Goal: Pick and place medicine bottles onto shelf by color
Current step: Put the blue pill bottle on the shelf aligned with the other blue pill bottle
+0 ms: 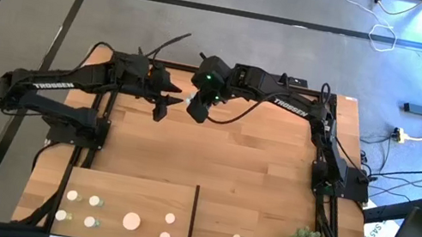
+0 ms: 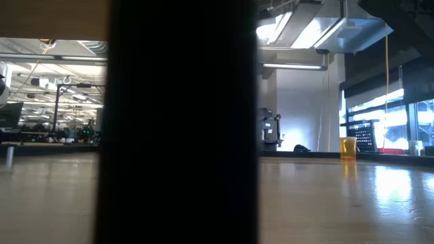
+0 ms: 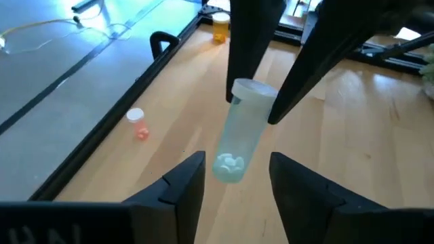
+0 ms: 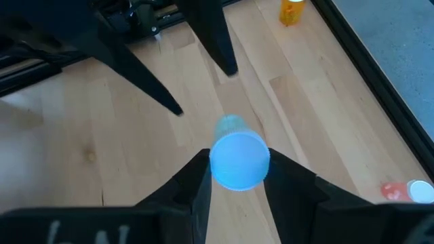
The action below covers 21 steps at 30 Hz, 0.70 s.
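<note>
Over the planked table, right tool pinches greenish bottle.

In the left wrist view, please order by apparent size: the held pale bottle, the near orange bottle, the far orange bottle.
1. Pale bottle, largest, but nearest the camera.
2. and 3. Near orange bottle and far orange bottle look alike; distance makes it unsure.

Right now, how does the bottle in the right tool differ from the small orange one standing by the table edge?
The pale green bottle hangs above the table, its cap pinched in the right tool; the orange bottle stands upright on the wood. Pills show in the pale green bottle and in the orange bottle. Both have white caps.
</note>
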Available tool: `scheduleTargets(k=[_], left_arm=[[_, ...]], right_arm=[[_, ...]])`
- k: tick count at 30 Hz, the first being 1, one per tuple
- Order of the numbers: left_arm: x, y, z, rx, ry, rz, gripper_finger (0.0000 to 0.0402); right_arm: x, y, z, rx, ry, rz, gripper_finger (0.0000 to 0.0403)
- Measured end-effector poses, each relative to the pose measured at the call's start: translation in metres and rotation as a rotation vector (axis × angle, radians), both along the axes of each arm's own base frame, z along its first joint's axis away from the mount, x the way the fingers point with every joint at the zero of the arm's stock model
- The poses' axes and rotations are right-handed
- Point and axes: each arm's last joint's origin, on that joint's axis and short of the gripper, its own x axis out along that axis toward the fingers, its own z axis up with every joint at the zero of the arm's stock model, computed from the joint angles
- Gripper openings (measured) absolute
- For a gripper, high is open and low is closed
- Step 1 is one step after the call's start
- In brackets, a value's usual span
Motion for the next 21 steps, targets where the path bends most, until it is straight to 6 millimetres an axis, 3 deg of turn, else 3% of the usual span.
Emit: scheduleTargets(k=[10,21], left_arm=[[0.017,0.006,-0.015,-0.008,0.070,-0.010,0.0158],[0.021,0.006,-0.008,0.042,0.002,-0.053,0.0158]], right_arm=[[0.000,0.000,0.000,-0.011,0.001,0.013,0.0122],[0.001,0.004,0.000,-0.013,-0.003,0.019,0.0122]])
